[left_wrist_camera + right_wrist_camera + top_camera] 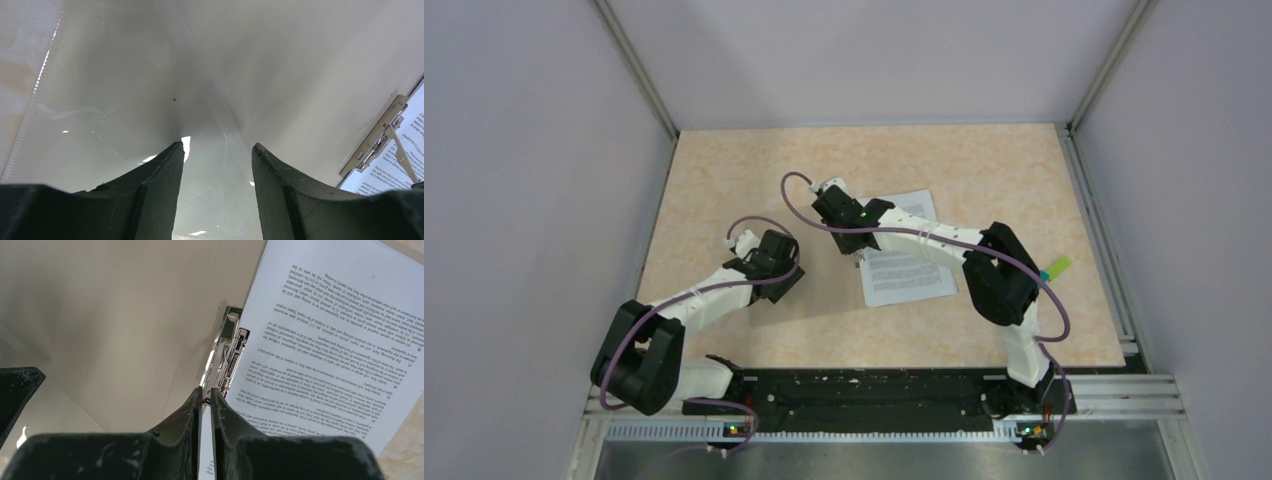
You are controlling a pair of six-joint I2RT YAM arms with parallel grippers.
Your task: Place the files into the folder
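The folder lies open and flat mid-table, its pale tan inner face filling the left half of the right wrist view. A metal clip runs along its spine. One printed white file lies on the right half, its text visible. My right gripper sits at the clip's near end with its jaws almost together, pinching the thin clip lever. My left gripper is open, its fingers spread over the folder's glossy left cover, nothing between them. From above it stands left of the spine.
A small green block lies at the table's right side, beside the right arm's elbow. Metal frame rails border the table on the left and right. Grey walls close in the cell.
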